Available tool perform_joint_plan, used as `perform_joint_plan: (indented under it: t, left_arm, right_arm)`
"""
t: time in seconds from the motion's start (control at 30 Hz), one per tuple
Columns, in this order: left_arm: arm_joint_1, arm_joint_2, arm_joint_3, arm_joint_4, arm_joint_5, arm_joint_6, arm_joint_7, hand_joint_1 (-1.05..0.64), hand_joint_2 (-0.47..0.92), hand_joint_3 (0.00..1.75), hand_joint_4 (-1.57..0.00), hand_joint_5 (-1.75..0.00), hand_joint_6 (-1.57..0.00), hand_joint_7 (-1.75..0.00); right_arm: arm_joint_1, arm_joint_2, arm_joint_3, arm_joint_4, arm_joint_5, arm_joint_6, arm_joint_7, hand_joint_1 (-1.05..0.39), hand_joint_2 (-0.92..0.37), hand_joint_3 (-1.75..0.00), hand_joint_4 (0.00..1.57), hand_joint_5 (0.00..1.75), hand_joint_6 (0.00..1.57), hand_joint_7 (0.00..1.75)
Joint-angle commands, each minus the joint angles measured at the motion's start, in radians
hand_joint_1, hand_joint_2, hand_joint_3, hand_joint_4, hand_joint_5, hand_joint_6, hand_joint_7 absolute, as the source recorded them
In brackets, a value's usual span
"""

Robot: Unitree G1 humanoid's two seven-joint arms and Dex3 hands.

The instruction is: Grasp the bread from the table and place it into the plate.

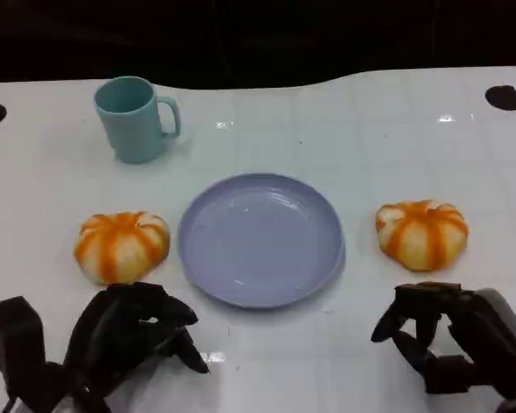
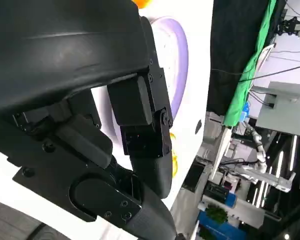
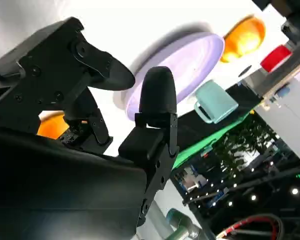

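A: What lies on the white table point(image 1: 370, 129), from left to right?

B: At far left, a teal ceramic mug point(image 1: 134, 118) stands upright near the back. In front of it sits a round orange-and-white striped bread roll point(image 1: 121, 246), just beside a lavender round plate point(image 1: 260, 238) at the centre. A second striped bread roll point(image 1: 422, 233) rests right of the plate, apart from it.

A: And the hands?

B: The black left hand point(image 1: 129, 331) hovers near the left roll, fingers curled, holding nothing. The black right hand point(image 1: 439, 335) sits near the right roll, also curled and holding nothing.
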Motion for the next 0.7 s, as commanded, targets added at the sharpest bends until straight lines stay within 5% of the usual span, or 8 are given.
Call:
perform_joint_plan:
  t: [0.03,0.13,0.4,0.57,0.7]
  left_arm:
    - [-0.009,0.018,0.007,0.012,0.000,-0.009,-0.008,-1.05,0.73,0.00,-1.57,-0.57,-1.57,-0.20]
    - [-0.009,0.019,0.007,0.012,0.000,-0.006,-0.008,-1.05,0.72,0.00,-1.57,-0.57,-1.57,-0.20]
    - [-0.006,0.018,0.006,0.008,-0.001,-0.004,-0.007,-1.05,0.72,0.00,-1.57,-0.57,-1.57,-0.20]
    - [-0.006,0.017,0.004,0.007,0.000,-0.004,-0.007,-1.05,0.72,0.00,-1.57,-0.57,-1.57,-0.19]
    - [-0.011,0.016,0.006,0.013,-0.002,-0.001,-0.007,-1.05,0.72,0.00,-1.57,-0.57,-1.57,-0.19]
  right_arm:
    - [0.005,-0.009,-0.035,-0.040,0.005,0.038,-0.028,-0.15,-0.58,-0.76,0.75,1.28,0.79,0.73]
    - [0.006,-0.017,-0.043,-0.059,0.000,0.054,-0.034,-0.21,-0.72,-0.50,0.66,1.21,0.75,0.58]
    - [-0.002,-0.040,-0.068,-0.099,-0.016,0.098,-0.043,-0.28,-0.76,-0.37,0.37,0.92,0.54,0.42]
    - [0.004,-0.062,-0.091,-0.188,-0.107,0.214,-0.088,-0.40,-0.91,-0.10,0.25,0.64,0.50,0.19]
    - [0.014,-0.077,-0.091,-0.262,-0.159,0.322,-0.078,-0.46,-0.90,-0.03,0.17,0.57,0.44,0.09]
